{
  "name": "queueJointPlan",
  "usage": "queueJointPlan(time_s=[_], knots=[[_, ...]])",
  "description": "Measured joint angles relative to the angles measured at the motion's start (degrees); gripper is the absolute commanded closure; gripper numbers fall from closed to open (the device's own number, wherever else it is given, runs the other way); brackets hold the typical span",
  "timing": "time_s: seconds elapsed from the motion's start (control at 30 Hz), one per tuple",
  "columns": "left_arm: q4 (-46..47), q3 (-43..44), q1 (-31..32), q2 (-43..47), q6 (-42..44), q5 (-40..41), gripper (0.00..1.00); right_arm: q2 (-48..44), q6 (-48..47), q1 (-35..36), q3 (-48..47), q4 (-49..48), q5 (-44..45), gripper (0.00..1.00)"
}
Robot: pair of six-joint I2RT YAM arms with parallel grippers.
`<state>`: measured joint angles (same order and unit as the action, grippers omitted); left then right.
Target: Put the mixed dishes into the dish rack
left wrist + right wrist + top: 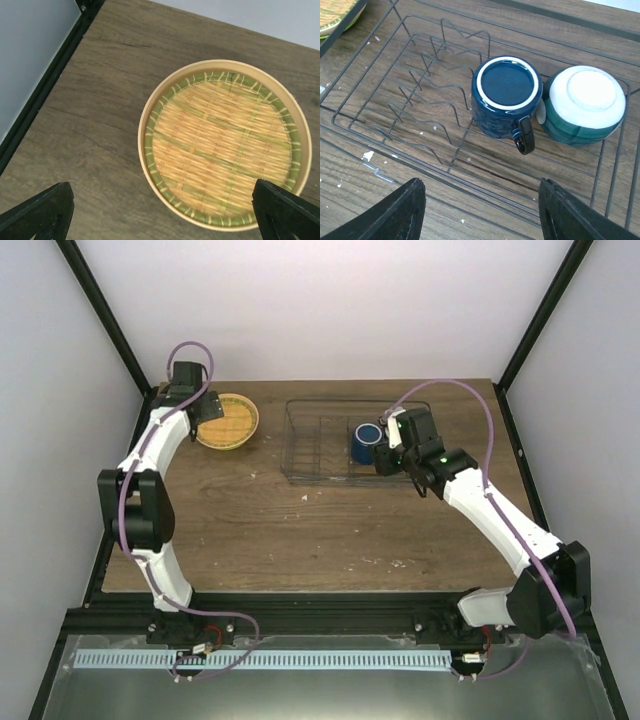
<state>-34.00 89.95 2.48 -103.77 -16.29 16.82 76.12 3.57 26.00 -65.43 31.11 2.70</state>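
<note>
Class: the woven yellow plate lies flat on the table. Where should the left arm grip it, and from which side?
Probably the raised rim of the plate, from above, one of the left fingers inside the lip, one outside: lying flat, it offers no underside.

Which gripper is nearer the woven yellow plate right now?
Left. The left gripper hangs over the left edge of the woven yellow plate, fingers open. The right gripper is across the table, above the dish rack, beside the blue mug.

Mug (506, 95), cup (583, 102) inverted in rack (312, 445), plate (222, 145) outside
</note>
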Motion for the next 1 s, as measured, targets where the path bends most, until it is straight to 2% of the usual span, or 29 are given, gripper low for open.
queueJointPlan(time_s=[0.23, 0.4, 1.0], knots=[[-5.1, 11.0, -0.7, -12.0, 2.4, -2.0, 0.09, 0.0, 0.3, 0.8, 2.3, -0.6, -0.3, 0.37], [-7.5, 15.4, -1.2, -17.8, 3.7, -2.9, 0.13, 0.0, 0.3, 0.8, 2.6, -0.7, 0.0, 0.37], [-9.8, 23.4, -3.7, -28.2, 8.0, -6.2, 0.13, 3.3, 0.3, 0.8, 2.6, -0.6, 2.2, 0.37]])
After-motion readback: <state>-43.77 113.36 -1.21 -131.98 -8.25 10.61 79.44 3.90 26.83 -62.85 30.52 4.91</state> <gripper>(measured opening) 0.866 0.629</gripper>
